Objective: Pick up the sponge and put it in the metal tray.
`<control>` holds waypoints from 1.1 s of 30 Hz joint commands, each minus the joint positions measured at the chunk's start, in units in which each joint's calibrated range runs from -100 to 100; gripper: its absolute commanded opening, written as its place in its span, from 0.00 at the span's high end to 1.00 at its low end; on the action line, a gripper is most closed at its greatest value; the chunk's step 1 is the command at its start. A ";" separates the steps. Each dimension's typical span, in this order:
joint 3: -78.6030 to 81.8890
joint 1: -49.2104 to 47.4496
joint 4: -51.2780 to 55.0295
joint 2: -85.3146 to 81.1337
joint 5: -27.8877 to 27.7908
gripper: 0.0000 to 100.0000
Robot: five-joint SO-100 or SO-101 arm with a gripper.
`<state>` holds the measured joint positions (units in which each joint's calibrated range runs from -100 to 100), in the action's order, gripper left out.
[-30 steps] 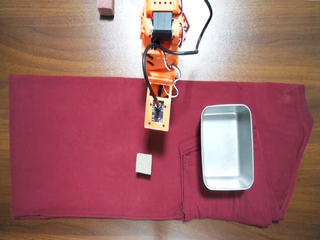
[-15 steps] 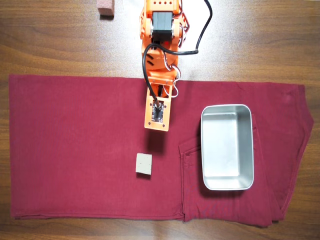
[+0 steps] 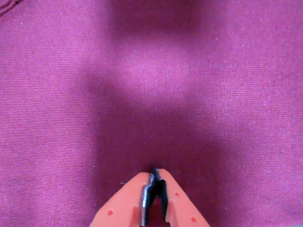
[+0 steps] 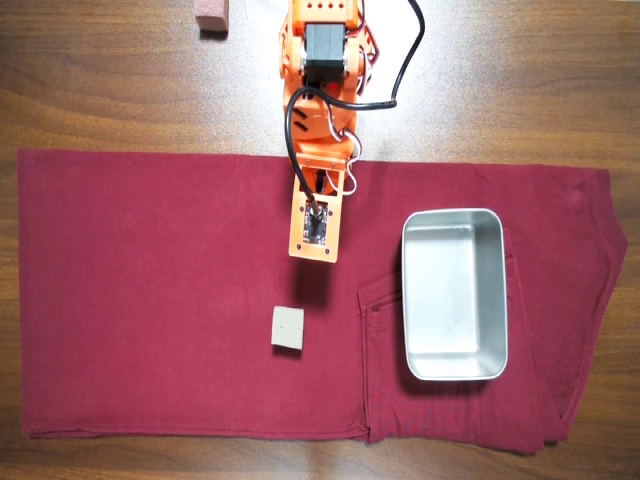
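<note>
The sponge (image 4: 288,328) is a small pale grey-beige square block lying flat on the maroon cloth (image 4: 150,290). The shiny metal tray (image 4: 404,300) lies empty on the cloth to the right of the sponge in the overhead view. My gripper (image 3: 155,173) is shut and empty, its orange jaws pressed together above bare cloth in the wrist view. In the overhead view the orange arm (image 4: 318,150) reaches down from the top and its wrist end (image 4: 313,228) stops a little above and right of the sponge. The wrist end hides the fingertips. The wrist view shows neither sponge nor tray.
A pinkish-brown block (image 4: 212,15) sits on the wooden table (image 4: 520,80) at the top left, off the cloth. A black cable (image 4: 405,60) loops by the arm's base. The cloth has a folded seam (image 4: 365,370) left of the tray.
</note>
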<state>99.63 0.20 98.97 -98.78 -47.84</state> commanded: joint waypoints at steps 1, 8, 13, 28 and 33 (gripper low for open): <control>0.37 -0.10 1.03 0.38 0.15 0.99; 0.37 -0.10 1.03 0.38 0.15 0.99; 0.37 -3.65 1.03 0.38 0.15 0.99; -63.90 12.47 0.57 56.49 -6.11 0.62; -80.92 22.07 1.03 75.39 -9.08 0.48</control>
<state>27.62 19.34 97.65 -30.82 -56.24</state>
